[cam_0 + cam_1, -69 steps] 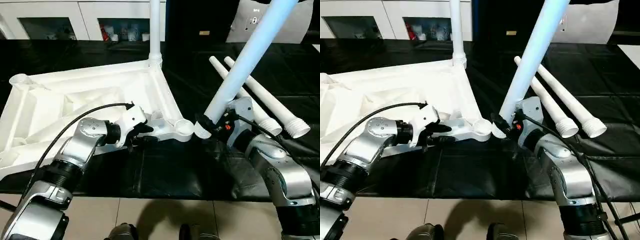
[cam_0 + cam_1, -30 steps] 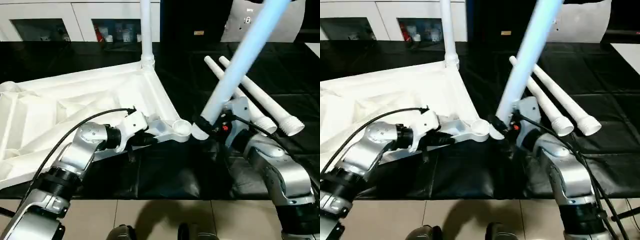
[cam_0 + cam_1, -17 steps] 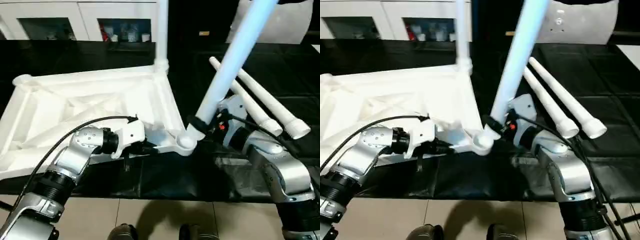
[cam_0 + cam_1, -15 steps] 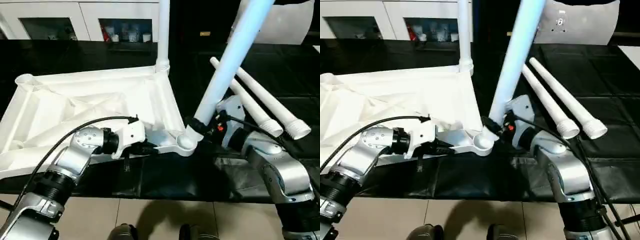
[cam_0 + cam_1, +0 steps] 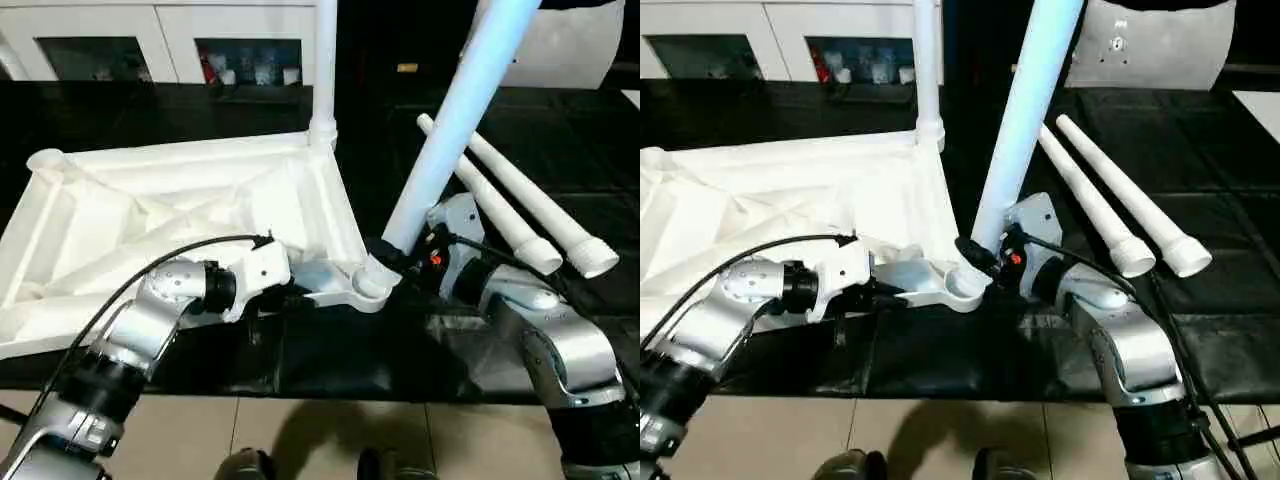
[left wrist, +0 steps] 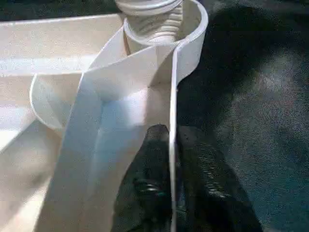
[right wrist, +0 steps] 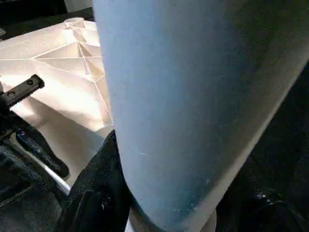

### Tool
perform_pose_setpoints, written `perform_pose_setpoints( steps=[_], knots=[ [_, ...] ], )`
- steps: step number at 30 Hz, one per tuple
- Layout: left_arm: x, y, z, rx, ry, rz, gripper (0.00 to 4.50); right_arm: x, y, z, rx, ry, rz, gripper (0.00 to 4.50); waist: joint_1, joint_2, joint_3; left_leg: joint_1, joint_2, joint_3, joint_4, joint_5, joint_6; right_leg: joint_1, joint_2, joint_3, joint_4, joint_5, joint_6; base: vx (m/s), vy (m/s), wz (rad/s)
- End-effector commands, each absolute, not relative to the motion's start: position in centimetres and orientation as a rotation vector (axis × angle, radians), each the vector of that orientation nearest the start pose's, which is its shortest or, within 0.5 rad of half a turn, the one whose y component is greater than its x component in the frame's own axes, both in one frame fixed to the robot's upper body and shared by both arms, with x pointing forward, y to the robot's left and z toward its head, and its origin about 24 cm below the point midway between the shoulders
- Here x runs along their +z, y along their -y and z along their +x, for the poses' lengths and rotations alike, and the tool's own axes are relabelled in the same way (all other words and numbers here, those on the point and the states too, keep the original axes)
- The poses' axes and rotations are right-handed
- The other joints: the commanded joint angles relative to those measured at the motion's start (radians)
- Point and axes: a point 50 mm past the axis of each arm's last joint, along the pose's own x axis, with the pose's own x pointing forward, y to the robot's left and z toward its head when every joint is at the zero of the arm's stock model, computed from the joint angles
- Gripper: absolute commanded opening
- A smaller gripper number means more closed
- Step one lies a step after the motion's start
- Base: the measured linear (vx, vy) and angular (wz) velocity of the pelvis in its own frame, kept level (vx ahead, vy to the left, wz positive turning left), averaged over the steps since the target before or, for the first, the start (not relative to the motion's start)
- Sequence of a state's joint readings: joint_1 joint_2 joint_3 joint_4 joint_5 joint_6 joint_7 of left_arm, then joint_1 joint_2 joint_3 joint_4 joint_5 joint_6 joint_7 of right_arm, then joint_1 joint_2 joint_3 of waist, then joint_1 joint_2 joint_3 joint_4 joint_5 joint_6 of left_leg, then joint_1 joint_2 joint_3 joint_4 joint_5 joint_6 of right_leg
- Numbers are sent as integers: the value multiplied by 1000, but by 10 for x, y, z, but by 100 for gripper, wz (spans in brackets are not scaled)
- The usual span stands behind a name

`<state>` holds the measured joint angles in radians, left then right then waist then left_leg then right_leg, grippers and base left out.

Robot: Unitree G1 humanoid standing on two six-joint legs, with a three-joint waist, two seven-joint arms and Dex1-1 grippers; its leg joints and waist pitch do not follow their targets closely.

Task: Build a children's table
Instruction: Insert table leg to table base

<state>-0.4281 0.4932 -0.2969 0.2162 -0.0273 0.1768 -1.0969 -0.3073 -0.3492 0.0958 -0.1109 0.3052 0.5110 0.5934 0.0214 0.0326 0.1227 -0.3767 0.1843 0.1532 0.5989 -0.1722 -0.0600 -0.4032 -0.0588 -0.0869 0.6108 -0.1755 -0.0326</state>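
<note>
While no readable label or brand shows anywhere, there is small dark print on a pale panel (image 5: 570, 45) at the back, too small to read. Counter (image 5: 330, 345) is black, covered with a dark wrinkled sheet; beige tiled floor (image 5: 300, 435) in front; white cabinets (image 5: 120, 40) with glass doors behind, small items inside.

Tabletop (image 5: 150, 225) lies upside down on the counter's left half, ribs up. One leg (image 5: 324, 70) stands upright in the far corner socket. Left end effector (image 6: 171, 188) is closed on the tabletop's near edge wall, one finger each side of the thin rim, close to the near corner socket (image 5: 370, 285).

Right end effector (image 5: 980, 255) is clamped around the thick base of a second leg (image 5: 450, 130), which leans up and to the right; its threaded end sits in that near socket, threads visible in the left wrist view. Two spare legs (image 5: 520, 205) lie side by side on the counter to the right, touching or nearly so.
</note>
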Motion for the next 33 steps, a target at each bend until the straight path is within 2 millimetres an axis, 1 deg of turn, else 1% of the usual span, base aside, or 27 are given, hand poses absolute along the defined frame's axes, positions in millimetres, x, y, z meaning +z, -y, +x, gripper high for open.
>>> perform_pose_setpoints(
  steps=[1,3,5,7,9,11,12,14,17,19,20,22,24,25,26,27,28,30,31,33],
  knots=[
    [73,-148,291,-1230,-348,499,87,105,134,285,787,-157,-58,189,-1,-9,-85,8,36,-2,-65,-175,48,55,-77,61,-84,-311,-172,0,0,0],
    [73,-148,292,-1206,-364,498,101,104,133,285,788,-159,-55,189,0,-7,-85,10,36,-2,-65,-176,50,54,-77,61,-86,-311,-172,0,0,0],
    [69,-150,292,-1203,-400,498,101,104,131,285,790,-159,-52,189,0,-5,-85,10,36,-3,-65,-177,49,53,-77,61,-86,-306,-172,0,0,0],
    [68,-150,293,-1198,-401,497,101,104,131,285,790,-158,-51,189,0,-6,-85,9,35,-3,-65,-182,46,55,-77,61,-86,-309,-171,0,0,0],
    [69,-148,294,-1190,-379,480,68,104,131,285,790,-157,-51,189,0,-6,-85,11,35,-3,-65,-191,43,54,-77,61,-89,-324,-166,0,0,0],
    [70,-145,296,-1189,-357,461,63,105,131,285,792,-155,-51,189,0,-5,-84,12,34,-2,-65,-196,41,54,-77,61,-91,-332,-163,0,0,0],
    [69,-143,296,-1192,-358,464,53,106,131,285,794,-154,-53,189,1,-3,-84,11,34,-3,-65,-196,40,55,-78,61,-90,-333,-163,0,0,0],
    [68,-142,296,-1195,-363,472,21,106,130,285,796,-153,-55,189,3,-5,-85,11,34,-3,-65,-194,41,55,-77,62,-91,-334,-159,0,0,0],
    [62,-142,297,-1207,-382,528,12,109,130,285,816,-162,-70,189,5,-3,-86,14,35,-3,-66,-196,40,54,-76,63,-90,-318,-162,0,0,0],
    [61,-143,297,-1213,-392,562,2,110,130,285,832,-177,-80,189,5,-4,-88,11,35,-4,-66,-186,41,58,-75,63,-86,-297,-164,0,0,0],
    [60,-144,297,-1220,-393,584,2,110,130,284,841,-190,-82,189,5,-5,-88,12,36,-4,-66,-182,42,57,-75,65,-85,-284,-167,0,0,0],
    [61,-144,297,-1240,-379,620,2,109,131,283,865,-223,-89,189,4,-6,-87,10,33,-4,-66,-184,46,59,-75,65,-85,-288,-166,0,0,0],
    [62,-143,298,-1255,-354,634,0,108,131,281,890,-249,-90,189,5,-5,-86,13,33,-1,-64,-199,44,57,-77,66,-91,-328,-158,0,0,0],
    [64,-142,298,-1280,-331,635,0,107,132,280,909,-272,-89,189,4,-13,-84,13,33,0,-65,-207,40,56,-77,66,-95,-354,-149,0,0,0],
    [66,-141,298,-1311,-310,635,0,105,132,278,926,-299,-89,189,6,-10,-84,14,32,-1,-66,-210,39,56,-77,65,-96,-375,-141,0,0,0],
    [69,-139,297,-1351,-299,625,0,101,134,276,944,-338,-116,189,6,-12,-86,15,33,-2,-66,-208,39,57,-77,65,-96,-383,-135,0,0,0],
    [69,-138,297,-1365,-297,619,0,99,135,276,946,-350,-124,189,6,-12,-84,16,33,-2,-66,-210,38,55,-76,65,-97,-385,-134,0,0,0],
    [71,-138,295,-1401,-300,603,0,98,136,277,934,-360,-130,189,5,-11,-84,15,34,-2,-67,-210,36,53,-77,67,-96,-375,-138,0,0,0],
    [71,-137,295,-1407,-303,600,0,98,137,278,929,-359,-131,189,5,-11,-87,16,35,-2,-66,-209,35,52,-77,66,-94,-364,-145,0,0,0],
    [71,-137,295,-1426,-298,593,0,98,137,279,923,-359,-129,189,5,-12,-87,17,36,-2,-67,-208,33,52,-77,67,-92,-346,-155,0,0,0]
  ],
)
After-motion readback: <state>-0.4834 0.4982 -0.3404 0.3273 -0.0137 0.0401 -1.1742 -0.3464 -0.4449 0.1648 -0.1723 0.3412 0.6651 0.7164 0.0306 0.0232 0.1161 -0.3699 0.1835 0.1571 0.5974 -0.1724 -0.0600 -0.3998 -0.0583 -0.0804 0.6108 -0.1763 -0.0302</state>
